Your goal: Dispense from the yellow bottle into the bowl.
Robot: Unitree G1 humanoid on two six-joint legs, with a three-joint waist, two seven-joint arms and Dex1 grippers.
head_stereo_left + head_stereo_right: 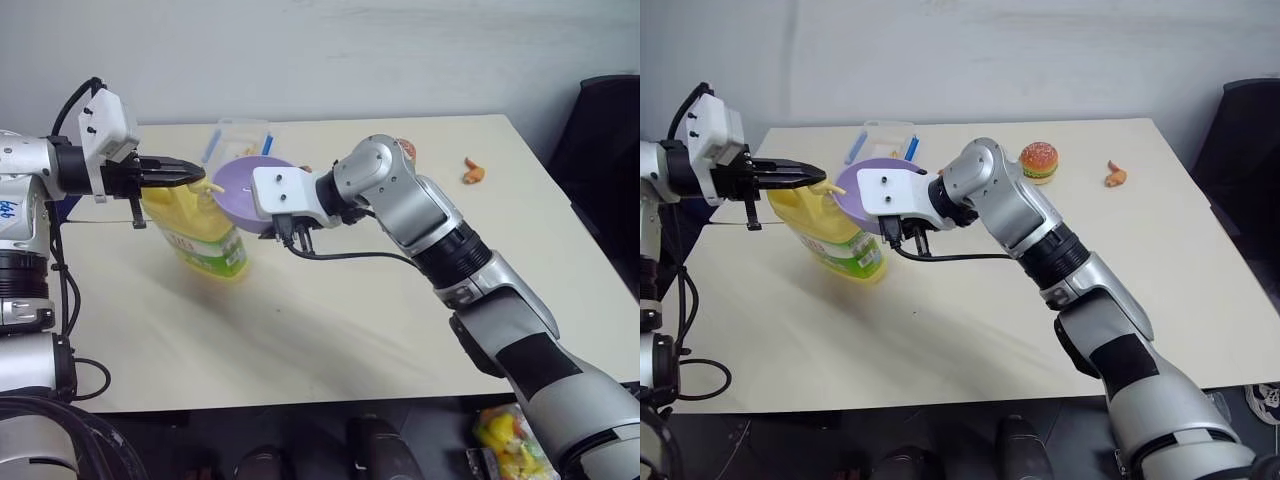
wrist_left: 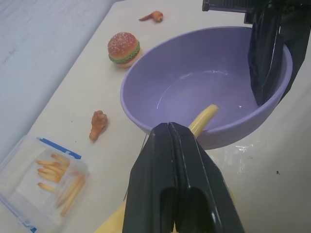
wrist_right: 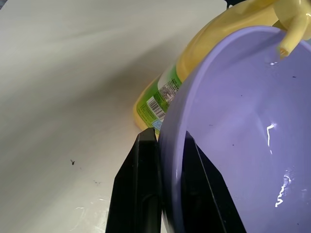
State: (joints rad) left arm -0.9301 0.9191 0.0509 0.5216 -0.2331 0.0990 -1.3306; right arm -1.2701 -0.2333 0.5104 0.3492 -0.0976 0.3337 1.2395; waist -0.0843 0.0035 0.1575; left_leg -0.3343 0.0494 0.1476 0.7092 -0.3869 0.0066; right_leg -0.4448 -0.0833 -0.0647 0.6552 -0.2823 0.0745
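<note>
Now, bowl (image 2: 204, 92) clamped (right fingers (image 3: 146, 194)), yellow bottle (image 1: 200, 235) spout above

Toy burger (image 1: 1039, 161), shrimp (image 1: 1115, 177), fries box (image 2: 43, 182).

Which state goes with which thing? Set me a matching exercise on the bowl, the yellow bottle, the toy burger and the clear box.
Things:
1. bowl
2. yellow bottle
3. toy burger
4. clear box with blue clips

States:
A. lies on the table with fries inside
B. rim pinched by the right gripper, held up off the table
C. stands on the table, the shut left gripper over its pump top
D. sits free on the table, beyond the right arm

Pairs: 1-B, 2-C, 3-D, 4-A
</note>
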